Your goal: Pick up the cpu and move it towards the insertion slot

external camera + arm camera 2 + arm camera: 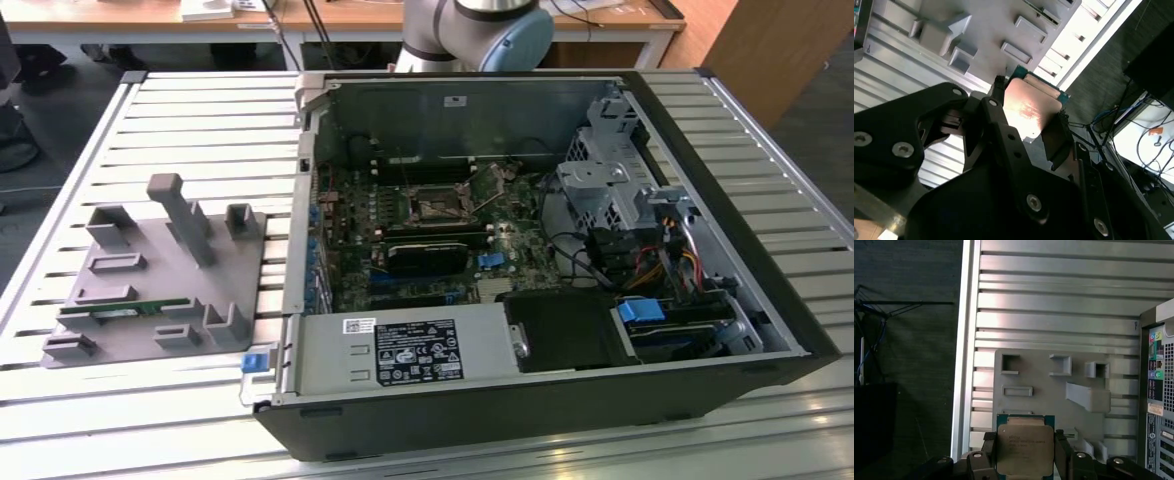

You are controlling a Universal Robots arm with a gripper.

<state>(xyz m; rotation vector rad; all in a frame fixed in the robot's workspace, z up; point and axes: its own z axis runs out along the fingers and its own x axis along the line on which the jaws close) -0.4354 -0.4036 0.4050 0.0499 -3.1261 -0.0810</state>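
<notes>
Silver-topped with a thin green rim, the cpu (pixel 1021 450) is clamped in the tool (pixel 1024 449). The two black fingers (pixel 990 455) press on opposite side edges, so the metal lid and the underside are both untouched; that seems the reason for the edge grip, since the contact side is the delicate one. In both wrist views the chip lies flat, lid up toward the cameras and underside down toward the grey fixture plate (pixel 1049 390), apparently held well clear of it. Kept level like this, it is already in the attitude a socket would need. The chip is close to square, so it has hardly any long axis. In the first wrist view its edges run parallel and square to the slats of the aluminium surface (pixel 1054 305) and to the sides of the plate. The plate sits on the surface beside the open computer case (pixel 747 300), near the surface's edge on the exterior view's left. The insertion slot (pixel 438 205), dark centre in a silvery frame, lies face up on the motherboard (pixel 400 270) inside the case, toward the wall nearest the arm's (pixel 474 30) base and well apart from the plate.
</notes>
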